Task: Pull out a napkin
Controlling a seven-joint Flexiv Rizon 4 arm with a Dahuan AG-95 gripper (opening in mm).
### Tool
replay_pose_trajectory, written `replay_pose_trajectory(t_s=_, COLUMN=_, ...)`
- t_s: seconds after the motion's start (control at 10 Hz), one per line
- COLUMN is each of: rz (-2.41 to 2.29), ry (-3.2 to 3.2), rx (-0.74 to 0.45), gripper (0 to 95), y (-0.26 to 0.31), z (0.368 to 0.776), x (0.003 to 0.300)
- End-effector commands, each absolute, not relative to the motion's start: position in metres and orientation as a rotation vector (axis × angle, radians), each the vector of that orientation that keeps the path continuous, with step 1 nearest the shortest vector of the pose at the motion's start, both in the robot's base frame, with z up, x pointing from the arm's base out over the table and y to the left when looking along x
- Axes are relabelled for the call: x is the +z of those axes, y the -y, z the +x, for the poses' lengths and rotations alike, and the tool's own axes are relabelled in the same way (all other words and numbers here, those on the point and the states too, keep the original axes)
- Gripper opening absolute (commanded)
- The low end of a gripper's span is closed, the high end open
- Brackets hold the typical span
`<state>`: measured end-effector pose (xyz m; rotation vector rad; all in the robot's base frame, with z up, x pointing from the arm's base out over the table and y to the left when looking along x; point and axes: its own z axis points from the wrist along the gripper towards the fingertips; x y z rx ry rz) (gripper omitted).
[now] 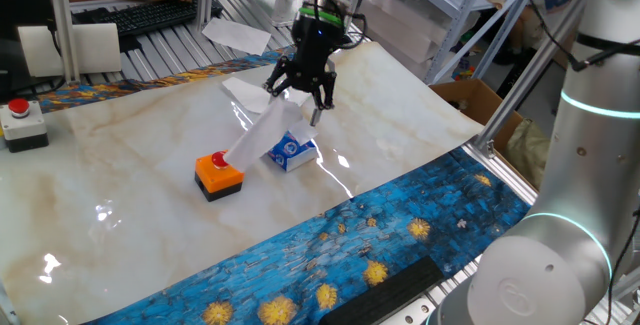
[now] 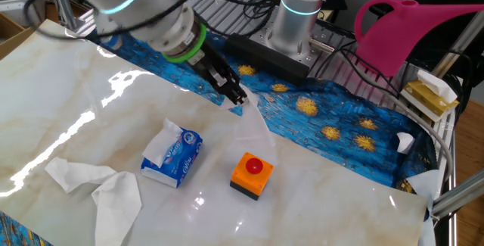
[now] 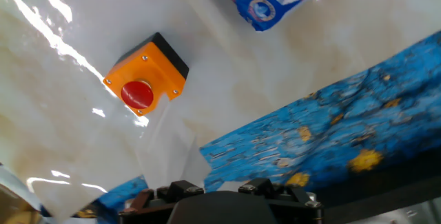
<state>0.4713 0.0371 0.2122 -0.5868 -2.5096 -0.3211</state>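
My gripper (image 1: 298, 93) hangs above the marble table, a little behind the small blue carton (image 1: 292, 151). It is shut on a thin white napkin (image 1: 258, 133), which drapes down from the fingers towards the orange button box. The napkin is free of the carton. In the other fixed view the gripper (image 2: 234, 97) holds the sheet (image 2: 255, 127) to the right of the carton (image 2: 174, 155), and more white tissue sticks out of the carton's top. In the hand view the napkin (image 3: 169, 151) runs from my fingers (image 3: 217, 186) towards the box, and the carton (image 3: 265, 0) lies at the top edge.
An orange box with a red button (image 1: 218, 175) stands beside the carton. Crumpled loose tissues (image 2: 98, 185) lie on the marble past the carton. A blue patterned cloth (image 1: 400, 235) covers the table's front strip. A second arm's base (image 2: 299, 11) and a pink watering can (image 2: 408, 26) stand at the table's side.
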Motion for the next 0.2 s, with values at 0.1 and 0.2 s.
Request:
replay_pose_trajectory(t_s=0.1, rz=-0.197, ry=2.702, rx=0.194, gripper=57.0, y=-0.0369, z=0.4692, x=0.2126)
replay_pose_trajectory(t_s=0.2, rz=-0.197, ry=2.701, rx=0.191, gripper=57.0, y=-0.0369, z=0.4692, x=0.2126)
